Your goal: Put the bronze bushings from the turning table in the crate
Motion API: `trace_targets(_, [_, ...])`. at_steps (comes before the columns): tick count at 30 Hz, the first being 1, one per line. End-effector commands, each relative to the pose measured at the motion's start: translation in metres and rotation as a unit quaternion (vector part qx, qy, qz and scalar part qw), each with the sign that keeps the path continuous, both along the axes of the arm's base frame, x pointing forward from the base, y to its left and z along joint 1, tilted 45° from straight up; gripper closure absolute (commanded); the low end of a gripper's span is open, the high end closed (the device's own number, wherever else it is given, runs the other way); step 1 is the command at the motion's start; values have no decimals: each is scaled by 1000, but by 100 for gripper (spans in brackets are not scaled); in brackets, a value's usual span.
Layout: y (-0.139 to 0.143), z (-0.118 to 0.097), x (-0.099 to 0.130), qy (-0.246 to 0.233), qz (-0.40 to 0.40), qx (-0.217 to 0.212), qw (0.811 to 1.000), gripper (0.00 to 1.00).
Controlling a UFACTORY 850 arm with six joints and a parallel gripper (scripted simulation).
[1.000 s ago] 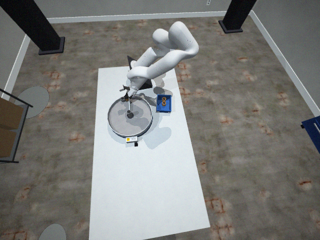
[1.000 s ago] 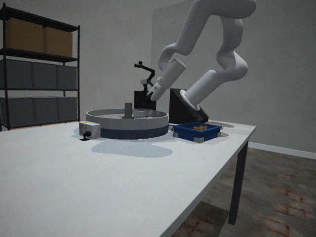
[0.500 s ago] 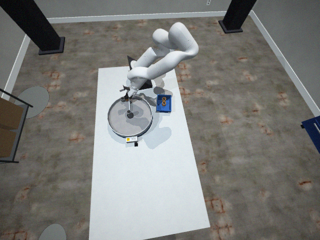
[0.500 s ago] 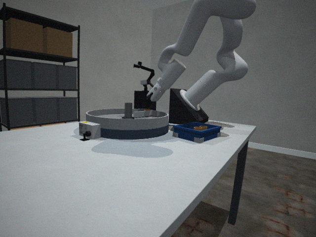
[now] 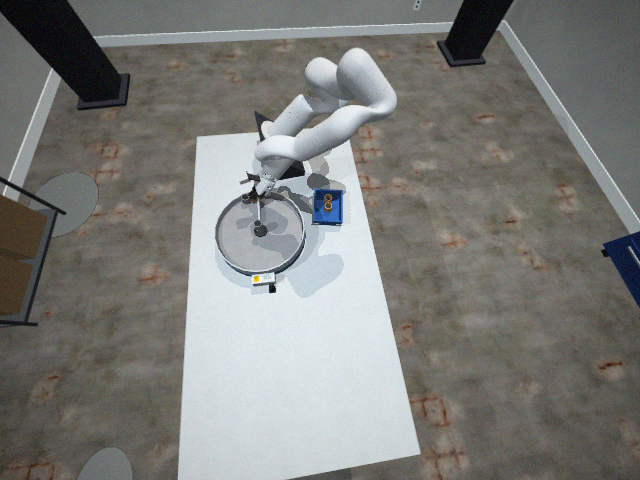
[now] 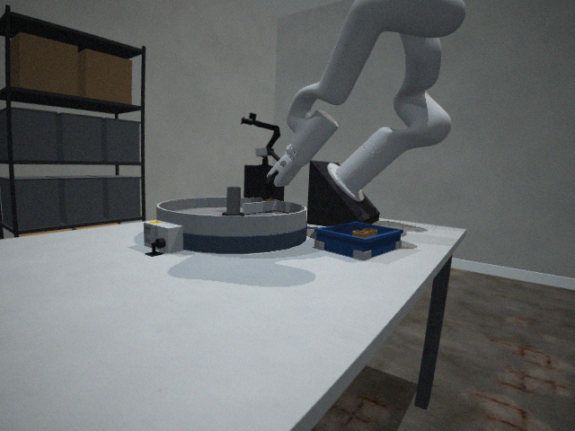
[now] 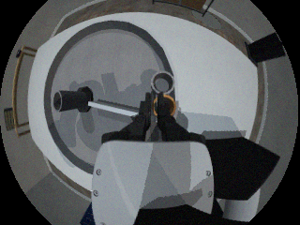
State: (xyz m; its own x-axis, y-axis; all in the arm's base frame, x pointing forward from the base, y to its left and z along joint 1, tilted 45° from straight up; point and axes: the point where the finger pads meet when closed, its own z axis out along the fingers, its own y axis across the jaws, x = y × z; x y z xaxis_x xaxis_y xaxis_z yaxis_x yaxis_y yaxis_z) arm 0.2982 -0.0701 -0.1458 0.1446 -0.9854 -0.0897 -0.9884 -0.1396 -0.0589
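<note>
My gripper (image 5: pixel 252 194) (image 6: pixel 271 180) (image 7: pixel 154 99) is nearly shut, with a narrow empty gap between its fingertips. It is above the near-robot rim of the turning table (image 5: pixel 248 255) (image 6: pixel 208 227) (image 7: pixel 108 52). A bronze bushing (image 7: pixel 175 108) stands on the turning table below the fingers, partly hidden by them. A steel bushing (image 5: pixel 245 196) (image 7: pixel 172 83) stands right beside it. The blue crate (image 5: pixel 334 223) (image 6: pixel 343 243) holds two bronze bushings, one (image 5: pixel 328 197) behind the other (image 5: pixel 327 206).
A dark centre post (image 5: pixel 260 230) (image 6: pixel 234 200) (image 7: pixel 70 100) rises from the turning table. A pale guide bar (image 5: pixel 259 210) (image 7: pixel 112 109) runs from it towards the bushings. The crate stands beside the table's raised rim. A small control box (image 5: pixel 263 279) (image 6: pixel 163 236) sits at the opposite rim.
</note>
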Motion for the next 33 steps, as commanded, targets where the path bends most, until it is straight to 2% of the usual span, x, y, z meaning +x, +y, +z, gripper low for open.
trace_targets(1, [3,-3,0,-1,0,0,1000,90])
trace_targets(13, [3,-3,0,-1,0,0,1000,90])
trace_targets(14, [3,-3,0,-1,0,0,1000,100])
trace_targets(33, [3,-3,0,-1,0,0,1000,100])
